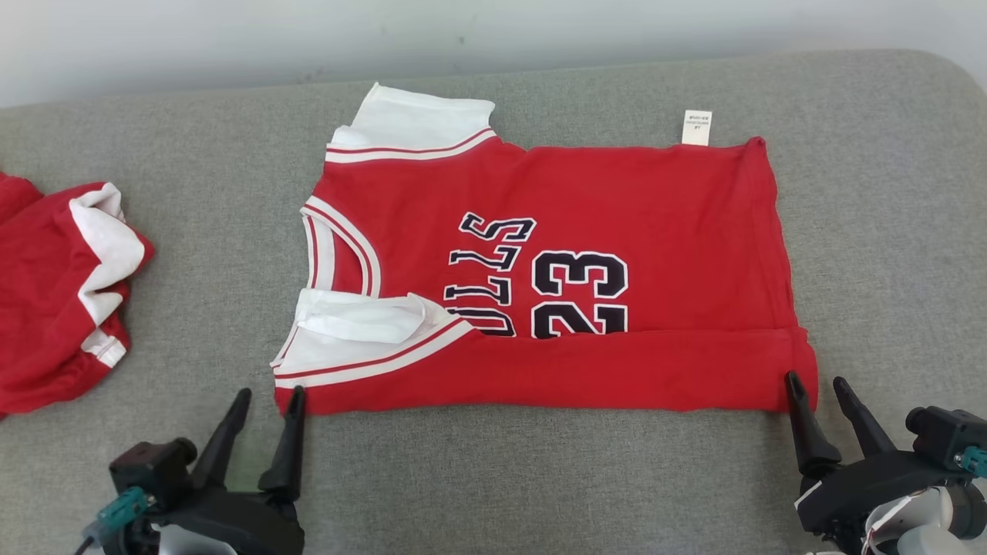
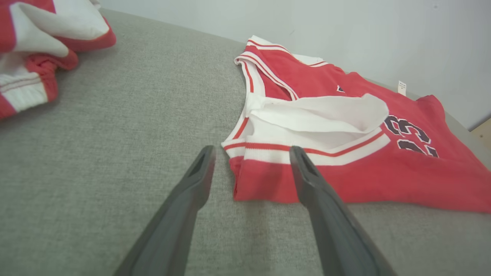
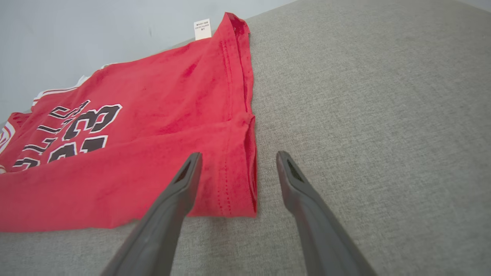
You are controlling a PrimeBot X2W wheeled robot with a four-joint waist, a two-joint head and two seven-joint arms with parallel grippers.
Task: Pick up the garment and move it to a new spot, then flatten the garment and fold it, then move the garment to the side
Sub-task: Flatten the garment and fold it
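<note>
Lying flat, six-o'clock edge folded over, the jersey (image 1: 663, 216) awaits more folds; left hand (image 1: 270, 393) and right hand (image 1: 814, 379) gape empty.

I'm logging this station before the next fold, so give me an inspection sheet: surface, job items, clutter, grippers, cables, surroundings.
Surface: grey fabric pad, smooth.
Job's things: red jersey laid flat, near edge folded over the print, white label at far edge.
Clutter: crumpled red-and-white garment at far left.
Grippers: left gripper open, straddling jersey's near-left corner; right gripper open, straddling near-right corner; nothing held.
Cables: teal connector at left gripper's base; nothing seen on the surface.
Surroundings: pale wall behind.
</note>
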